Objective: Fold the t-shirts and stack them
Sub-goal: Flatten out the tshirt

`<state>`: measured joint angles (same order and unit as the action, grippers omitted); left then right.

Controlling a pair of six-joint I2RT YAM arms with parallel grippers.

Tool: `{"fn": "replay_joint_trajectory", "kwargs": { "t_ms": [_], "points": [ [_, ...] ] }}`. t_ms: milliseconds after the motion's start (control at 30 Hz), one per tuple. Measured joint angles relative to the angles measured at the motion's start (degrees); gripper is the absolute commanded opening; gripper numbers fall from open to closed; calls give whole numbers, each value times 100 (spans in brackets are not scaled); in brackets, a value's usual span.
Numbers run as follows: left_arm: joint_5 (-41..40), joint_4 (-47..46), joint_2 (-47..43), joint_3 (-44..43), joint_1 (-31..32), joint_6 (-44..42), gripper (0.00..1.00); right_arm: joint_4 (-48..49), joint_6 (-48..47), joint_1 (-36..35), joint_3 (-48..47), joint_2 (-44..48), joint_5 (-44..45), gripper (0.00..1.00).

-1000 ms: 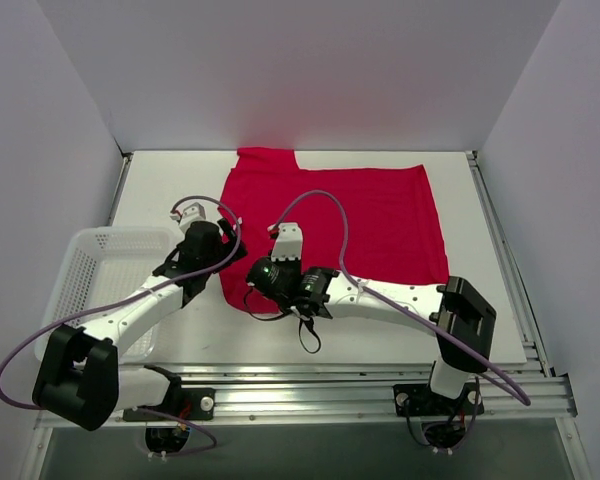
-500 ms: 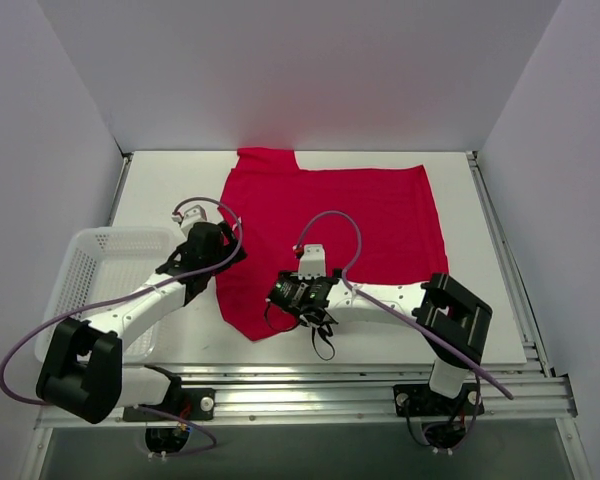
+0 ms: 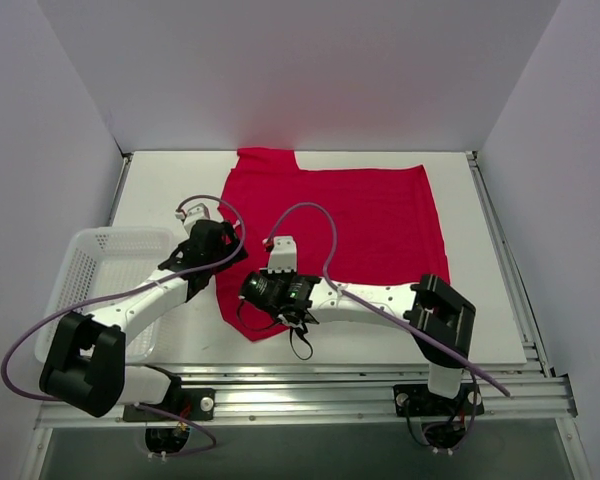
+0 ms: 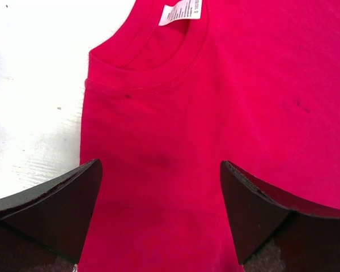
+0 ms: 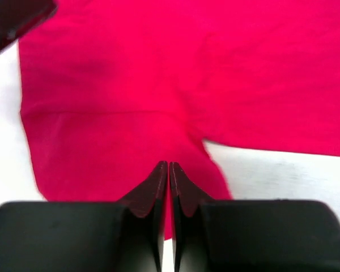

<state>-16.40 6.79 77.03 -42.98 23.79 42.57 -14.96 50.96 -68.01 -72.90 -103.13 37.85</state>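
Left end effector (image 3: 208,252) hovers at the left edge of the t-shirt (image 3: 360,220), fingers spread wide apart and gripping nothing. Just to its left, at the left side of the overhead frame, sits the white mesh basket (image 3: 85,245) on the bench (image 3: 160,185). From the left wrist view, the left end effector (image 4: 160,165) looks straight down on red cloth, the round collar (image 4: 153,65) in the upper left and the small white neck tag (image 4: 180,10) at the very top edge. Moving across: the shirt lies spread flat over the middle of the bench, reaching to the far edge, with one sleeve poking out at the upper left and another at the lower left. Right end effector (image 3: 252,292) is low over that lower-left sleeve. In the right wrist view, the right end effector (image 5: 169,166) has its fingers pressed together, tips down on the red fabric; whether any cloth is caught between them, I can't tell.
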Motion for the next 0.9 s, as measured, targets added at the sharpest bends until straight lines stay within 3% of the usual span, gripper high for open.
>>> {"fn": "replay_joint_trajectory", "kwargs": {
  "t_ms": [300,733,767,833,867,900],
  "points": [
    [-35,168,-402,-59,-83,-85,94,586,-116,-223,-59,-815,-752,0],
    [-160,625,-911,-57,-168,-83,94,1167,-59,-481,-17,-1086,-1327,3],
    [-157,721,-997,-57,-166,-83,94,1145,-44,-481,-13,-1067,-1287,29],
    [-157,1008,-1231,-55,-131,-37,94,1034,42,-481,55,-944,-1040,68],
    [-151,1130,-1373,-42,-87,26,94,927,66,-481,116,-804,-881,99],
    [-142,1222,-1537,7,-13,85,94,780,85,-481,197,-610,-688,100]
  ]
}}
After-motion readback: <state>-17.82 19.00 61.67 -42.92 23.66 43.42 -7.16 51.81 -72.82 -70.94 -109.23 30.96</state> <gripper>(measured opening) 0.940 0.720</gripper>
